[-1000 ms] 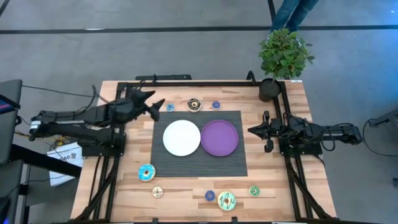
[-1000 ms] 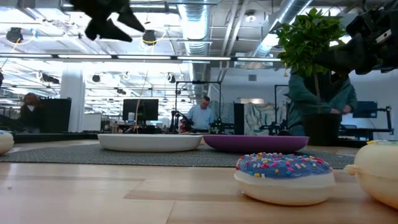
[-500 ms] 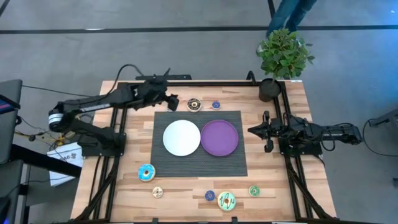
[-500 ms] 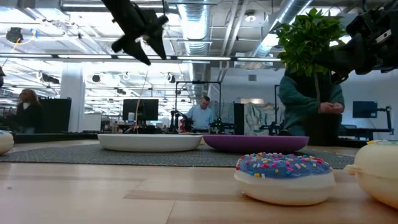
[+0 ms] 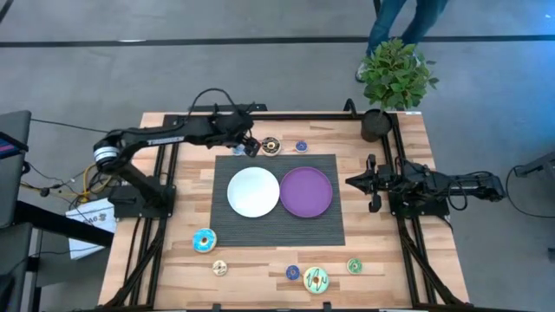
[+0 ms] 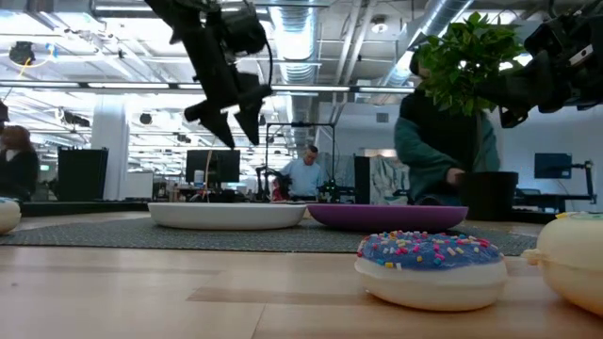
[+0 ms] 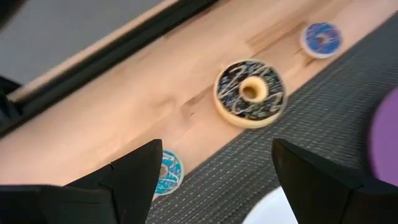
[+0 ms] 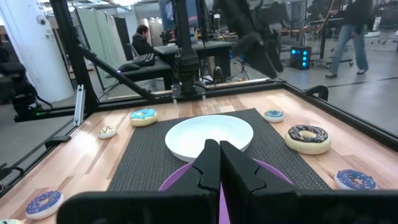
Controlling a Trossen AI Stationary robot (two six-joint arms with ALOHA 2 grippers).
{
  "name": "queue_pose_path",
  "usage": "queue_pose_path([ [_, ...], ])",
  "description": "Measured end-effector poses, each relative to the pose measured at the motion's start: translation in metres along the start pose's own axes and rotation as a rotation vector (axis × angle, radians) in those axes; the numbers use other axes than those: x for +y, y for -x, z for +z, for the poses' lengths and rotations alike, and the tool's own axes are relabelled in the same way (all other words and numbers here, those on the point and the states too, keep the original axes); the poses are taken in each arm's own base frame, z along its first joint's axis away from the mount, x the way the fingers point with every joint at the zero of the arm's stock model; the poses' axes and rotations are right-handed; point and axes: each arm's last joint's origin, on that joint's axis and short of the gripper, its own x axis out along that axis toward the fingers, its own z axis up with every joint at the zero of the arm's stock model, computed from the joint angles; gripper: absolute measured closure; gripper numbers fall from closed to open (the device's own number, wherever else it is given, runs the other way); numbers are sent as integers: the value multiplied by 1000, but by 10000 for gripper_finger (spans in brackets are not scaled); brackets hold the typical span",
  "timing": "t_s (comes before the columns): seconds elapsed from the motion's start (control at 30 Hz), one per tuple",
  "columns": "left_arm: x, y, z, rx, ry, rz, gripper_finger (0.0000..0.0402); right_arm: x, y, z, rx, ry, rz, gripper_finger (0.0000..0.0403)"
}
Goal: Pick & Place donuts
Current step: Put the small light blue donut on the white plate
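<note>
Neither the white plate [image 5: 253,192] nor the purple plate [image 5: 305,191] holds anything, so by the look of it the job has barely begun; no donut has been moved onto either plate.

The left gripper [image 5: 246,143] hangs over the far edge of the table, at about 11 o'clock from the white plate. Its jaws stand wide and empty, straddling the edge of the dark mat [image 5: 277,230]. A small blue donut [image 7: 167,172] lies just by one fingertip, and the chocolate-iced donut [image 7: 249,93] sits ahead of the gap with another blue donut [image 7: 321,38] beyond it. Which of these it means to take is hard to say, though the nearest blue one seems likeliest.

The remaining donuts wait along the near edge: a blue one [image 5: 205,240] at 7 o'clock from the plates, then a tan one [image 5: 220,268], a small blue one [image 5: 292,272], a pale green one [image 5: 316,279] and a green one [image 5: 355,265].

The right gripper [image 5: 354,182] waits at 3 o'clock of the purple plate, jaws pressed together and empty.
</note>
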Motion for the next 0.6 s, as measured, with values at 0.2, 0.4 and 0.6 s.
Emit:
queue_pose_path([
  [0.2, 3, -22, -3, 82, 59, -14, 104, 0, 0, 0, 0, 0, 0, 403],
  [0.4, 17, -29, -4, 150, 67, 26, 104, 0, 0, 0, 0, 0, 0, 403],
  [0.6, 41, -32, -4, 223, 163, 94, 104, 0, 0, 0, 0, 0, 0, 403],
])
